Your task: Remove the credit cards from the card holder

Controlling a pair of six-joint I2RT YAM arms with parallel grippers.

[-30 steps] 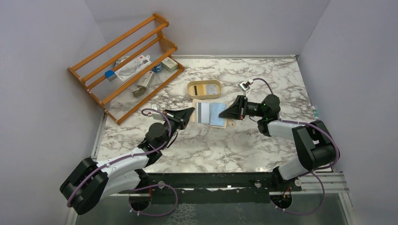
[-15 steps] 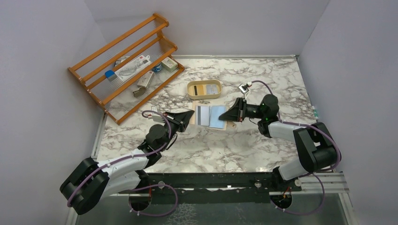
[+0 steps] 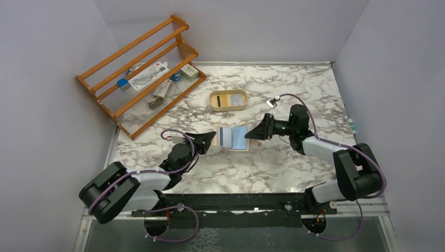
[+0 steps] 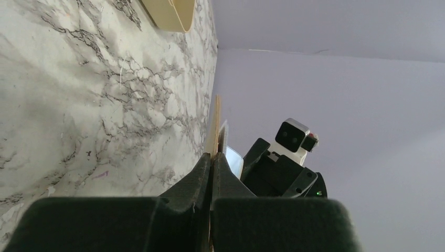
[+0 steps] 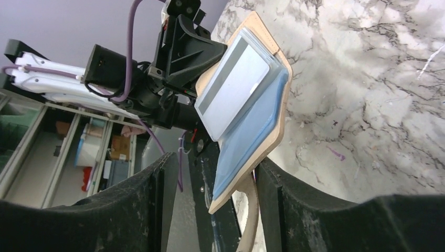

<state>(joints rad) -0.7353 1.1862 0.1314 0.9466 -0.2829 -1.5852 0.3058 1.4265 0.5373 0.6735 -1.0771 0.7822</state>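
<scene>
Tan holder (image 3: 233, 147): open at mid-table, near side of the tray (image 3: 228, 109), between both grippers.
Cards: striped white one (image 3: 226, 136) left, blue one (image 3: 240, 136) right, both in the holder.
Left gripper (image 3: 212, 136): clamped on the holder's left edge.
Right gripper (image 3: 246, 135): fingers spread around its right edge.

A white bench (image 3: 283, 163) veined with grey marble fills the floor between plain lilac-grey walls (image 3: 236, 26). At its far left corner an orange wooden rack (image 3: 137, 73) lies at a slant. Among its bars are a flat white packet (image 3: 148, 74), a blue piece (image 3: 123, 84), a small box (image 3: 189, 71) and what may be a grey clip (image 3: 162, 89). An oval cream-yellow tray (image 3: 228, 109) sits near the middle. A small greenish item (image 3: 352, 126) lies at the right edge.
</scene>
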